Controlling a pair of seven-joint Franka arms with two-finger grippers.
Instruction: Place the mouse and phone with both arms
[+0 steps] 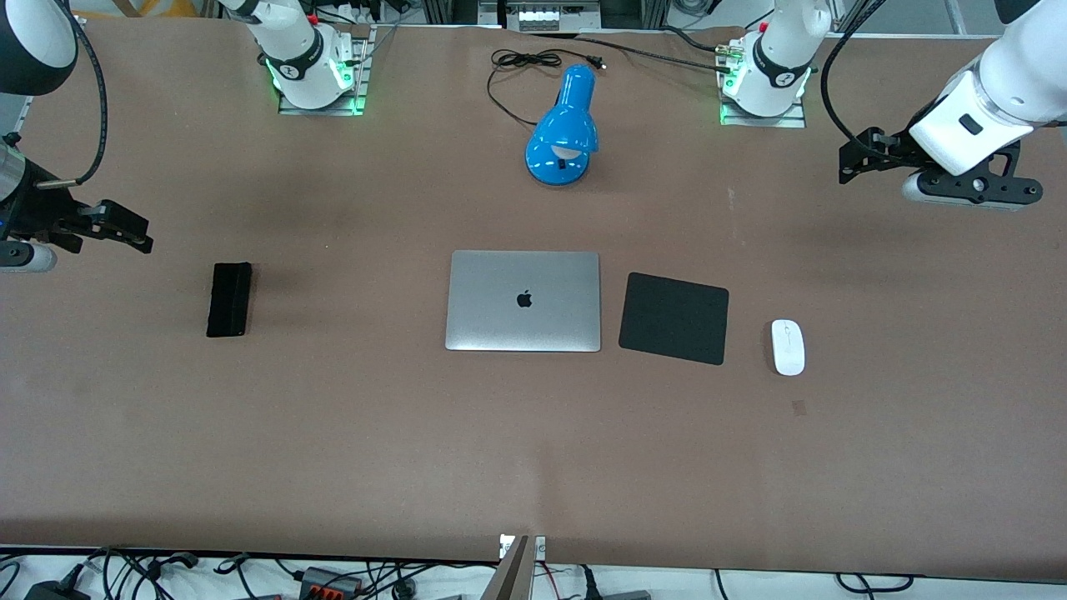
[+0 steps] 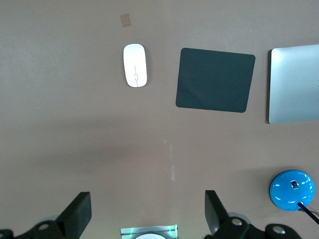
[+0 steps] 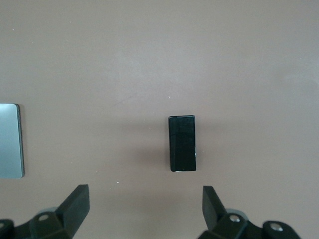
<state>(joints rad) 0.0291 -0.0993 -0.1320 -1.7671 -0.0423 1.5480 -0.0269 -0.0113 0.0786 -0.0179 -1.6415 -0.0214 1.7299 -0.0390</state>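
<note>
The white mouse (image 1: pixel 788 347) lies on the table beside the black mouse pad (image 1: pixel 673 317), toward the left arm's end; it also shows in the left wrist view (image 2: pixel 135 72). The black phone (image 1: pixel 229 298) lies toward the right arm's end and shows in the right wrist view (image 3: pixel 182 143). My left gripper (image 1: pixel 850 162) hangs open and empty over bare table, apart from the mouse; it also shows in the left wrist view (image 2: pixel 147 209). My right gripper (image 1: pixel 133 233) hangs open and empty over bare table, apart from the phone; it also shows in the right wrist view (image 3: pixel 144 206).
A closed silver laptop (image 1: pixel 523 301) lies mid-table between phone and pad. A blue desk lamp (image 1: pixel 563 129) with its black cord stands farther from the front camera than the laptop, between the arm bases. Bare brown table surrounds these things.
</note>
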